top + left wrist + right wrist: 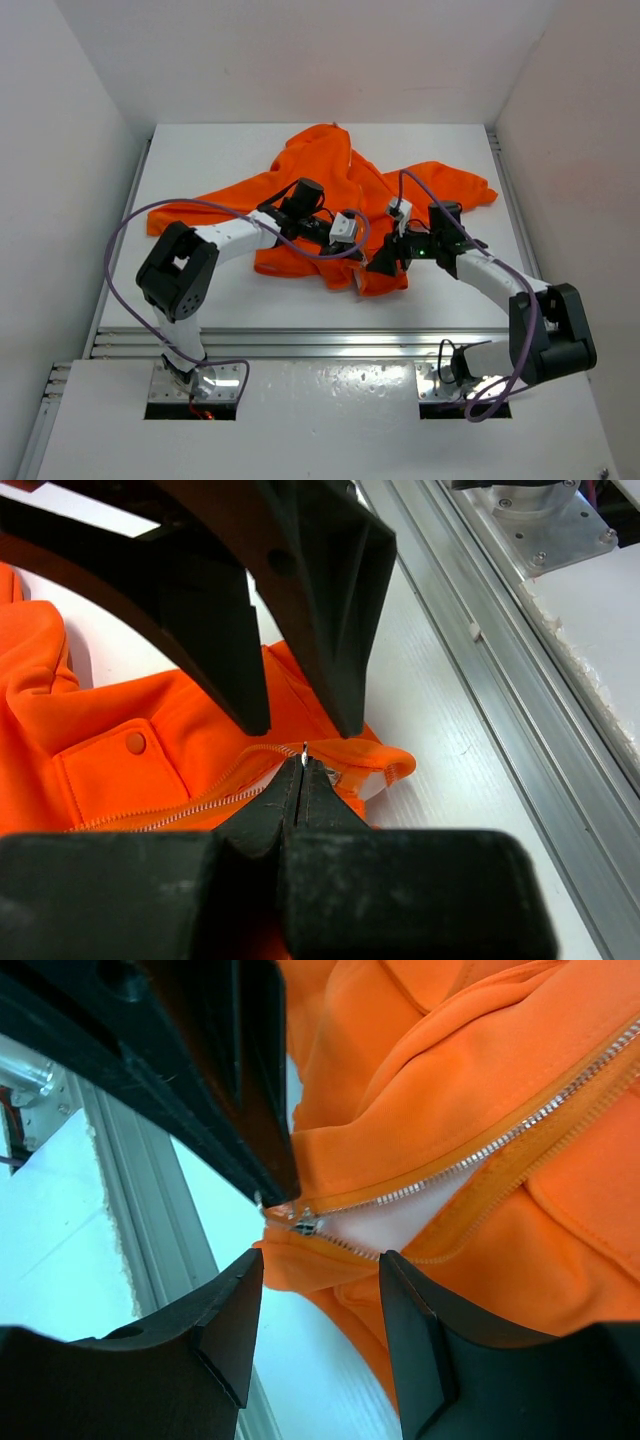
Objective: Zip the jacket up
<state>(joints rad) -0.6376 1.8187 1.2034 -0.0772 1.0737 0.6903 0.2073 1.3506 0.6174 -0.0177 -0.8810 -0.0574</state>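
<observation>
At jacket (320,160) hem, left hand (302,765) clamped, seemingly on zipper pull (305,1223) hidden from above, right hand (322,1265) parted, empty

Left arm (235,235) reaches forward and to the right, forearm low. Left gripper (303,770) has its jaws pressed together, no gap at the tips. Right arm (490,272) reaches forward and to the left. Right gripper (320,1265) has its jaws apart. Both grippers face each other, tips just beside one another; contact unclear.
</observation>
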